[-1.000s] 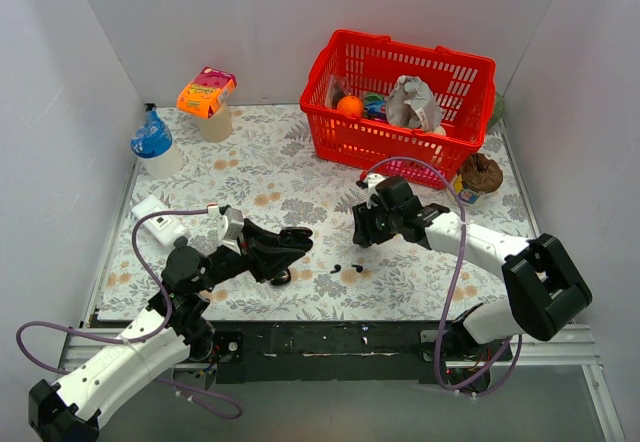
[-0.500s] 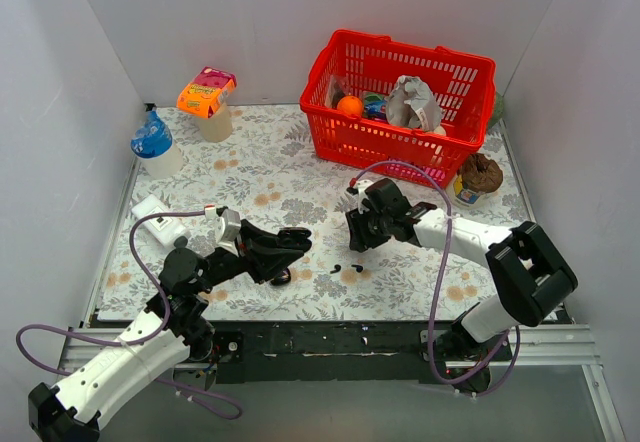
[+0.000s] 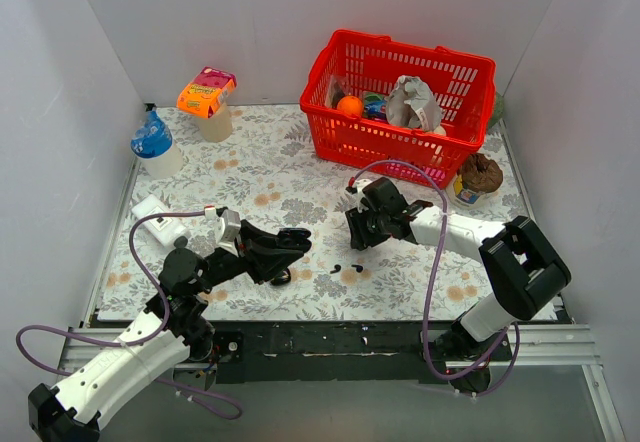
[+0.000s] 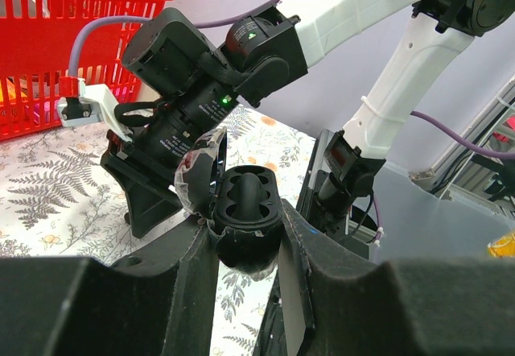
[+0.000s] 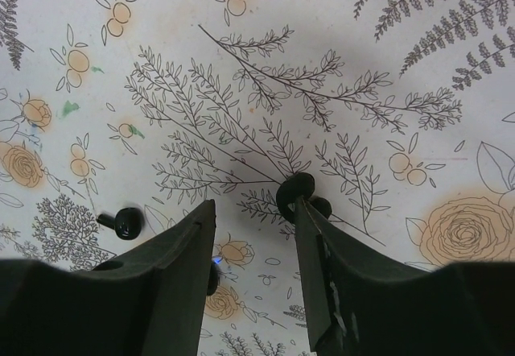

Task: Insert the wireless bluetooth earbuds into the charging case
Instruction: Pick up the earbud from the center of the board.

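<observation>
none are in yet: my left fingers pinch the open case, its sockets looking empty. both earbuds lie on the desk just right of the case, below my spread right fingers, 1 just beside a fingertip. i judge both picks and insertions remain.

A table under a floral-print cloth carries a red plastic basket at the far right; a brown-topped cup just beside it; a blue-capped bottle and an orange-lidded jar at the far left; a white box by the left edge; two tiny black earbuds near the front middle.
</observation>
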### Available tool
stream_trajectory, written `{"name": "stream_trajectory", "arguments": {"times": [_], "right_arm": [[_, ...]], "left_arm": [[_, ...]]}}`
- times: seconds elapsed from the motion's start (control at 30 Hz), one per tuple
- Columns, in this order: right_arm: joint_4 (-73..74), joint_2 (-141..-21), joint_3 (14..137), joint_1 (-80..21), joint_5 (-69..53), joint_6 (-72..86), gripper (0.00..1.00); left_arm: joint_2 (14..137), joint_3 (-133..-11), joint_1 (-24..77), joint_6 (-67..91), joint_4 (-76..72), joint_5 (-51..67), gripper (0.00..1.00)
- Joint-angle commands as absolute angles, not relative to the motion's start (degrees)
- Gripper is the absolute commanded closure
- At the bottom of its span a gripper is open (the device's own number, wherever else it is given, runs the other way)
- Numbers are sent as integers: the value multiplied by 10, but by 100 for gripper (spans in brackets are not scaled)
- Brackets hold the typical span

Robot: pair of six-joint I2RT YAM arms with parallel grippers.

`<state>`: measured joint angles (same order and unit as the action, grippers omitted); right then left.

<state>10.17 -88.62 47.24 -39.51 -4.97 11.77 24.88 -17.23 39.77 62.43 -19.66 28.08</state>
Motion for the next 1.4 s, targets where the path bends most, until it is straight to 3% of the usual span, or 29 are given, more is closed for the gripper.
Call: {"name": "stream_trajectory", "arguments": {"times": [0.0, 0.7, 1.37], "right_arm": [[100, -901, 490, -396, -20, 111, 48], [105, -897, 487, -387, 47, 115, 70], [127, -918, 501, -379, 89, 118, 77]], "left_arm": [[242, -170, 399, 619, -192, 284, 100], [240, -171, 399, 621, -188, 280, 100], [240, -173, 399, 620, -185, 281, 100]]}}
